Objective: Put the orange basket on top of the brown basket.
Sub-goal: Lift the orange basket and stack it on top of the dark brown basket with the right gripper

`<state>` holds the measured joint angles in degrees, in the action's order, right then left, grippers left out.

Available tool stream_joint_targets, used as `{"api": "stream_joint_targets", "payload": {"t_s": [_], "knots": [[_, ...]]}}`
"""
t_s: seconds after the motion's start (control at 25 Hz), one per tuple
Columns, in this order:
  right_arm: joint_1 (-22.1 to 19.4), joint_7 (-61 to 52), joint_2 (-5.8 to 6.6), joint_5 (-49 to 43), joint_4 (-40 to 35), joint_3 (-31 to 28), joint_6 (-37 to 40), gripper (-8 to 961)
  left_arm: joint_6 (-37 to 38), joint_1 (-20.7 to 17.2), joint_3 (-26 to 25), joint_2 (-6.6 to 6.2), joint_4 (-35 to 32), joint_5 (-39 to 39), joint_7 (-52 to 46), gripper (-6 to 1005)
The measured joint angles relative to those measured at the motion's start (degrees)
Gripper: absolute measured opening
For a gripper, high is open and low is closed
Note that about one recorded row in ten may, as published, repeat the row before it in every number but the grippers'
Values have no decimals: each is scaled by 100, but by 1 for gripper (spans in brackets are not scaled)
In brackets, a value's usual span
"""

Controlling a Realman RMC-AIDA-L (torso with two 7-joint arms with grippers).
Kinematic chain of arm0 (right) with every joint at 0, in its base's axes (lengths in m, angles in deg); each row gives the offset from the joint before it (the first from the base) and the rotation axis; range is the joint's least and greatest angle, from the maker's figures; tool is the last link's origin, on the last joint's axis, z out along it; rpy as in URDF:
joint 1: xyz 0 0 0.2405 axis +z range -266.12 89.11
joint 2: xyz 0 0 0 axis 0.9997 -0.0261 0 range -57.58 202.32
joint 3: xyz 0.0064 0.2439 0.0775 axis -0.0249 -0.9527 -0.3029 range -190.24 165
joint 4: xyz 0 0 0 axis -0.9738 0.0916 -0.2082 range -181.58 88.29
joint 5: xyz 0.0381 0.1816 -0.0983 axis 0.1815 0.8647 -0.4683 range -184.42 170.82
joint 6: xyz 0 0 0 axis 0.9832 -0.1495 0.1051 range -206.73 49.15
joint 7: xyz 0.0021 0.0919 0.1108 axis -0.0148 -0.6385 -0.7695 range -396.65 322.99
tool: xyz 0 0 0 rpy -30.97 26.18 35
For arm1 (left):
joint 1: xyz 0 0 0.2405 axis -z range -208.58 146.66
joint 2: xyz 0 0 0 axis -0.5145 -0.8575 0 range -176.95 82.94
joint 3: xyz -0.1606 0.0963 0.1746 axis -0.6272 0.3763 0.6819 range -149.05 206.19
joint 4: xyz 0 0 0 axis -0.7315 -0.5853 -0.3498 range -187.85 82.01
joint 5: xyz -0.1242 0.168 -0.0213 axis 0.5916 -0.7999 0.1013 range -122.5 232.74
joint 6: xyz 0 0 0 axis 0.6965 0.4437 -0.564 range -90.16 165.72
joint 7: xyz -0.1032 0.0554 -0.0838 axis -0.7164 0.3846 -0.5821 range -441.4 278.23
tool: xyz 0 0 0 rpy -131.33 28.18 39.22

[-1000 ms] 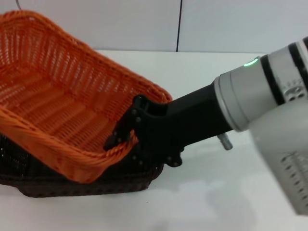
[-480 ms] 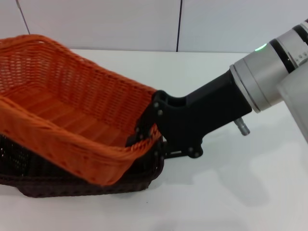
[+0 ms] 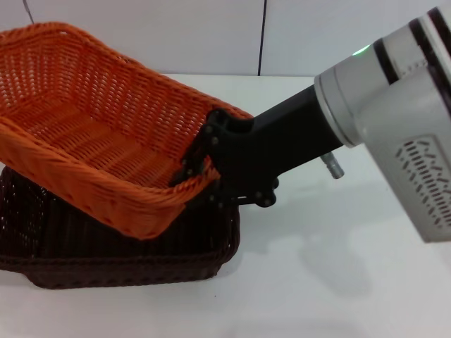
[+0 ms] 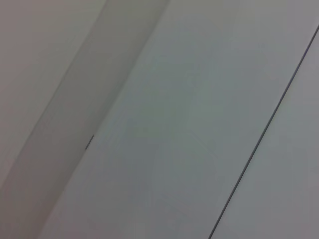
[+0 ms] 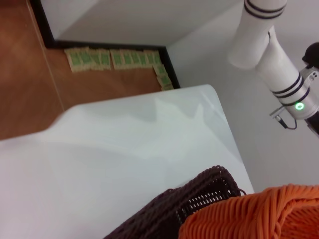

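Note:
The orange basket (image 3: 91, 141) is held tilted above the brown basket (image 3: 120, 246), which sits on the white table at the left in the head view. My right gripper (image 3: 201, 163) is shut on the orange basket's right rim. The basket's near long side hangs low over the brown basket and its far left end is raised. In the right wrist view the orange rim (image 5: 254, 214) shows beside a corner of the brown basket (image 5: 199, 199). My left gripper is out of view; the left wrist view shows only a wall.
The white table (image 3: 338, 282) extends to the right and front of the baskets. A white wall stands behind. In the right wrist view my left arm (image 5: 279, 74) is raised at the far side, beyond the table's edge (image 5: 219, 99), with wooden floor (image 5: 30, 74) past it.
My right gripper has shifted the orange basket a little over the brown basket. More of the brown basket's inside now shows beneath its right end.

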<state>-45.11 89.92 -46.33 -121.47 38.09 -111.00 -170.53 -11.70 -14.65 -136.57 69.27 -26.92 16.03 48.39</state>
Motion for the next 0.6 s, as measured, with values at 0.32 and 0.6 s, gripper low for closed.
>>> {"api": "stream_joint_targets", "payload": {"t_s": [0.32, 0.6], "knots": [[-101, -599, -13, -608, 424, 652, 357, 267, -195, -51, 0, -28, 13, 5, 10, 513], [-443, -1136, -23, -1161, 1341, 1052, 529, 320, -232, -28, 0, -58, 58, 14, 11, 513]]}}
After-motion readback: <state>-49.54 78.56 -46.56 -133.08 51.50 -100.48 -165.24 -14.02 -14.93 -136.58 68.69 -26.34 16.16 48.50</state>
